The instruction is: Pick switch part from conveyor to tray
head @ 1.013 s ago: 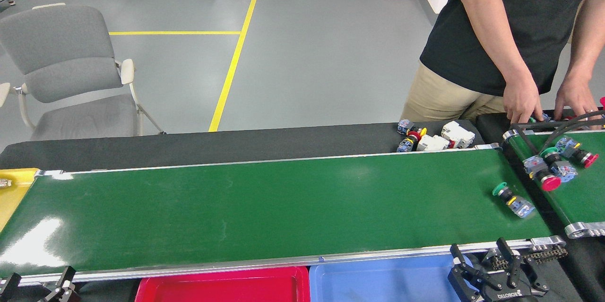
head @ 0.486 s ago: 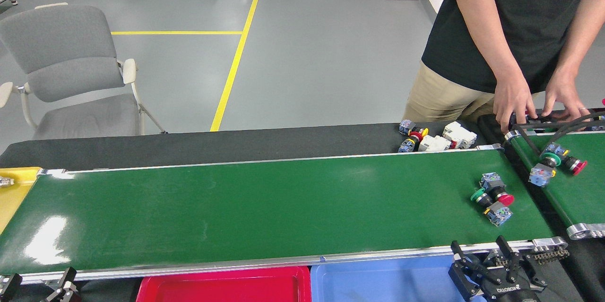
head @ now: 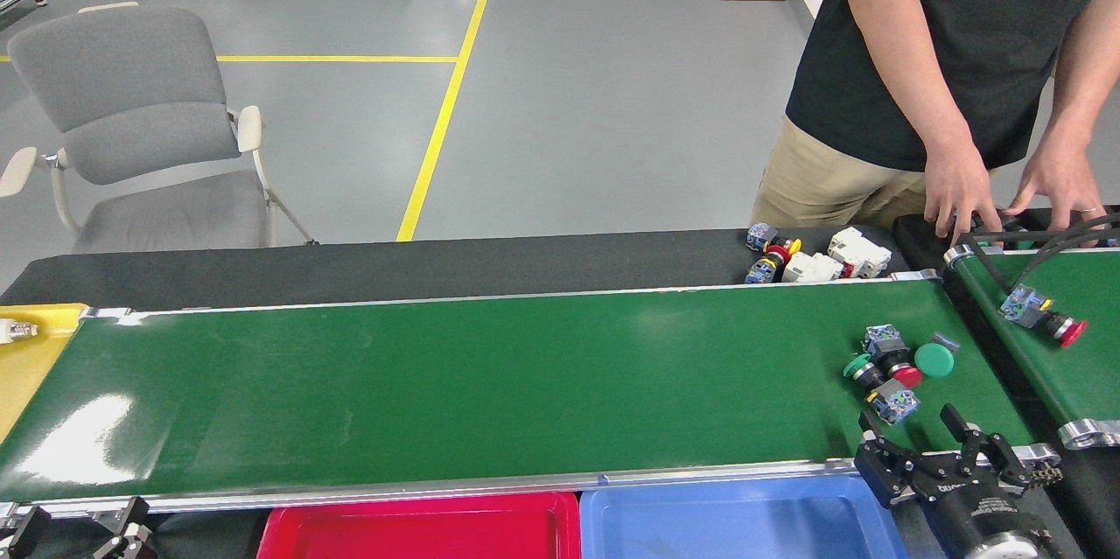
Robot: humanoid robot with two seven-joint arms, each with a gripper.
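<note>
The conveyor (head: 437, 384) runs across the head view as a long glossy green belt with silver rails. Three switch parts lie clustered at its right end: a green-capped one (head: 877, 386), a red-capped one (head: 892, 358) and a wide green-capped one (head: 934, 359). My right gripper (head: 912, 432) stands open at the near rail, just below and slightly right of the cluster, touching none of them. At the bottom left corner only the fingertips of my left gripper (head: 79, 520) show, held apart. A red tray (head: 420, 528) and a blue tray (head: 735, 524) sit below the near rail.
A person's hands (head: 962, 200) rest at the far end of a smaller green belt (head: 1076, 366) on the right, which carries a red-capped switch (head: 1041, 318). More switches and white parts (head: 814, 260) lie on the black strip behind. A yellow tray (head: 31, 358) is at the left, a chair (head: 131, 122) beyond.
The switch parts have travelled left along the belt and a third, wide green-capped one has joined them. My right gripper has moved towards the near rail. The left gripper has barely moved.
</note>
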